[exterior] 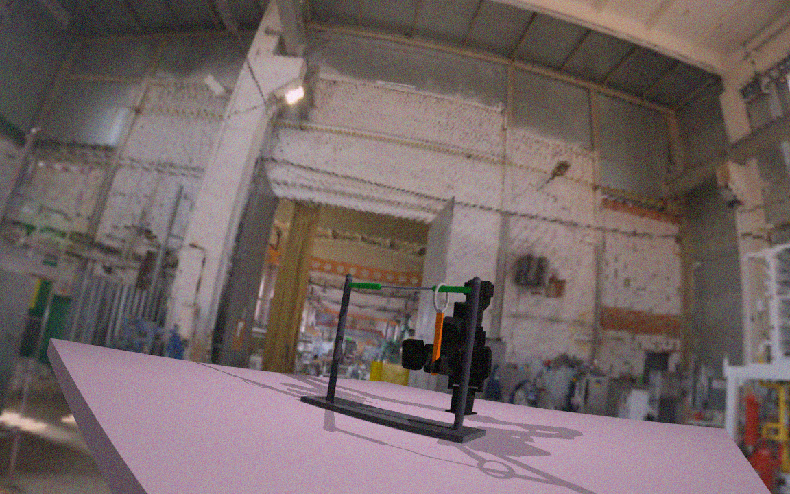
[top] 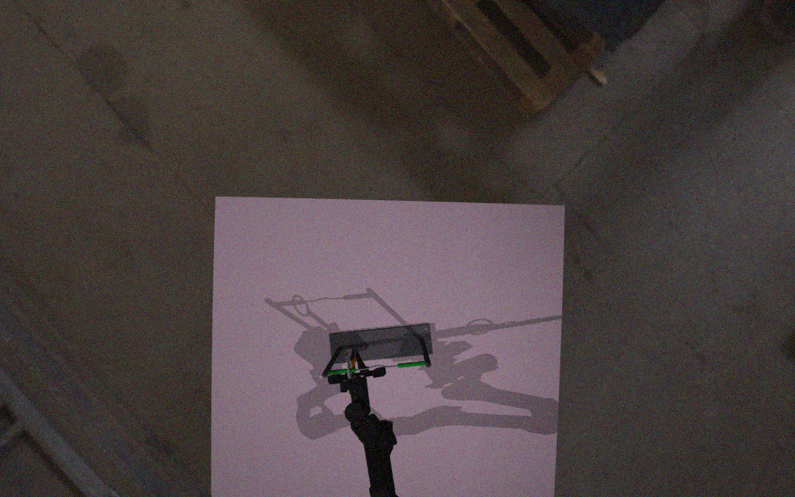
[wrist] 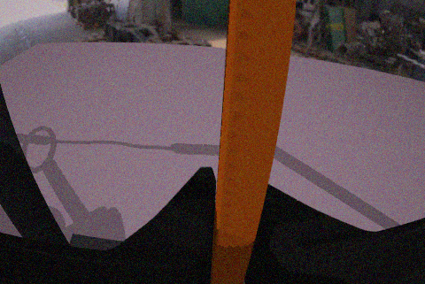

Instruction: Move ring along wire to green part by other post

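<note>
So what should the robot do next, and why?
Probably slide the ring a touch nearer the post: it sits right at the inner end of the green part, beside thin grey wire, with the end effector shut on the orange handle.

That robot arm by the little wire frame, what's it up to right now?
The gripper is shut on the orange handle of a white ring. The ring is threaded on the wire, at the inner end of the green section beside one post. The other green section is across the grey span. The handle has not been released yet.
</note>
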`<state>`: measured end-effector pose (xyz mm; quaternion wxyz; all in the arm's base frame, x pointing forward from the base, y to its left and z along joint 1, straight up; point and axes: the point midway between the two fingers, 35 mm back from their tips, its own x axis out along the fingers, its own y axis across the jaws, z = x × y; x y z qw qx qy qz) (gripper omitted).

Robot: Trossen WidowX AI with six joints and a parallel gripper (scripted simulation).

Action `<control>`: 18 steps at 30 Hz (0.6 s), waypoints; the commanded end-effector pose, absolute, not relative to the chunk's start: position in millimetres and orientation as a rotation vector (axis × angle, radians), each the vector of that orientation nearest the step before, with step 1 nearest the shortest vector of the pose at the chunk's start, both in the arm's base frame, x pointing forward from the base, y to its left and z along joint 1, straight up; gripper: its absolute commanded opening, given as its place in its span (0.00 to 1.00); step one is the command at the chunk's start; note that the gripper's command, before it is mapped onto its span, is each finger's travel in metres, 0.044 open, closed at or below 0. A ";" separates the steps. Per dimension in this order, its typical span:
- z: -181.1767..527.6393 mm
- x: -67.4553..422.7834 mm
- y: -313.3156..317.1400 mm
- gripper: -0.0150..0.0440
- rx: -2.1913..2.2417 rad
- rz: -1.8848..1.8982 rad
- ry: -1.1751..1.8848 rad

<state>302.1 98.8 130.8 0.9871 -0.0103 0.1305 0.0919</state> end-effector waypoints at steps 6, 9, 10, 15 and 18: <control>130.8 302.1 98.8 0.04 -0.020 0.184 0.262; 130.8 302.1 98.8 0.18 -0.020 0.184 0.262; 130.8 302.1 98.8 0.22 -0.020 0.184 0.262; 130.8 302.1 98.8 0.44 -0.020 0.184 0.262; 131.6 300.5 98.7 0.53 -0.020 0.184 0.262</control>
